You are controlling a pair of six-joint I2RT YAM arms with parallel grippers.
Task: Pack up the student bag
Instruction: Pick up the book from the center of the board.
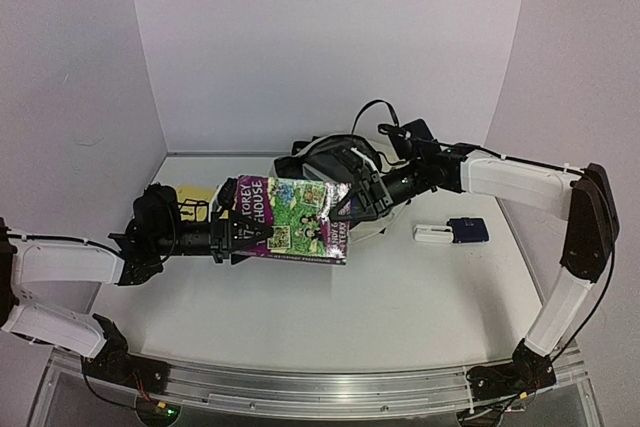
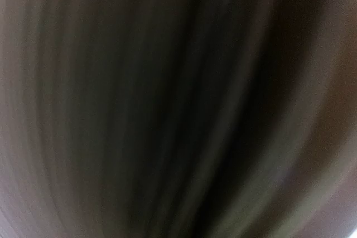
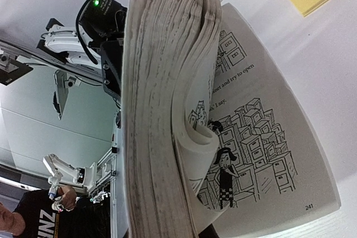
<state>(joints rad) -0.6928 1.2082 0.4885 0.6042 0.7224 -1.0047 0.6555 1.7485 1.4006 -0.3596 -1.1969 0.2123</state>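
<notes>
As R pincer (image 1: 345, 211) clamps book (image 1: 290, 219) | bag (image 1: 335, 155) just behind it | L pincer (image 1: 238, 232): can't tell

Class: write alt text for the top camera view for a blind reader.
The robot's left arm and right arm meet at opposite edges of a purple-and-green paperback book over a white table. Behind it lies the black-strapped student bag, mostly hidden.

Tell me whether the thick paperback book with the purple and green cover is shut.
No, the right wrist view shows the book splayed open at an illustrated page.
</notes>
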